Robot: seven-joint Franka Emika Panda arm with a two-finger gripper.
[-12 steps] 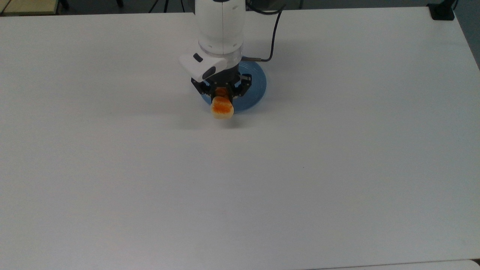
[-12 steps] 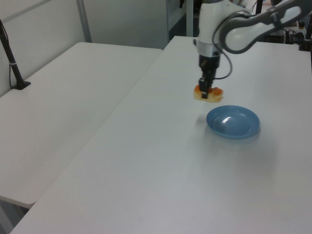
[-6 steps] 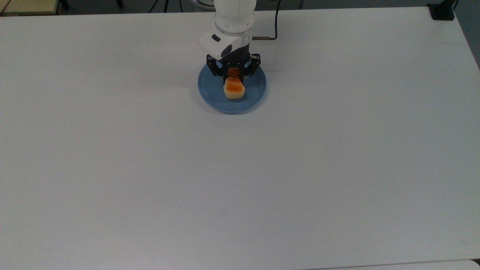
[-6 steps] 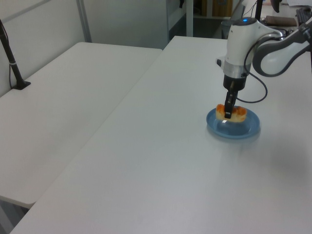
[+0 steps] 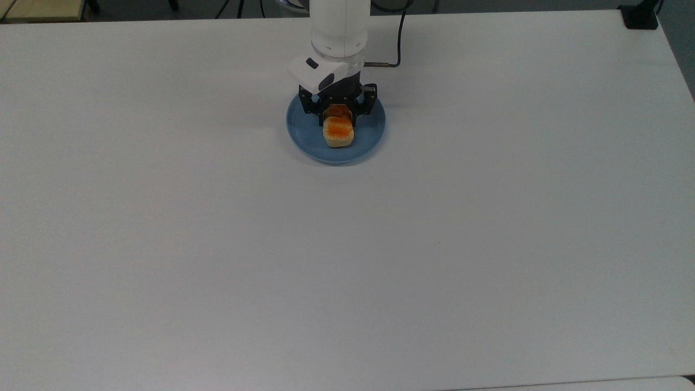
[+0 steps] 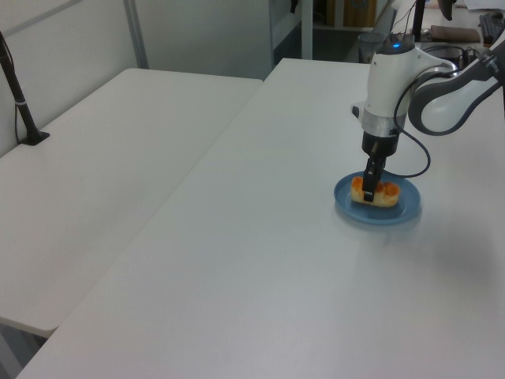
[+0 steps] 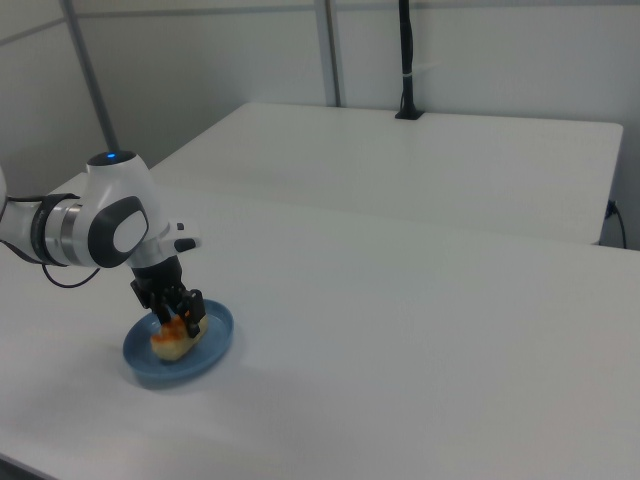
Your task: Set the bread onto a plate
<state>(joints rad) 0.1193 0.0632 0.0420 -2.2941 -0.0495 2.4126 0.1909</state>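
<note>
1. The Panda arm's gripper (image 5: 337,113) is reaching straight down over the light-blue plate (image 5: 369,142), its fingers opening around the bread loaf (image 5: 338,132) across its narrow width.
2. The loaf is sitting low inside the plate's rim, glazed orange top upward; in the left view (image 6: 376,192) and the right view (image 7: 174,340) its underside is looking to be on or just above the plate floor. I cannot tell which.
3. In the top view, one end of the loaf is pointing toward the view's bottom and the far end is tucked under the gripper body.
4. Step in hand, by my judgement: release. The loaf is lying well within the plate (image 6: 398,215), so no further sideways travel is needed.
5. Doing it well: confirm contact with a slight descent, open the fingers evenly so neither drags the loaf sideways, then lift straight up.
6. Risk: the soft cream sides may be sticking to a pad; a slow vertical retreat should be keeping the loaf from tipping onto the rim (image 7: 226,334) or sliding onto the white table (image 5: 347,260).
</note>
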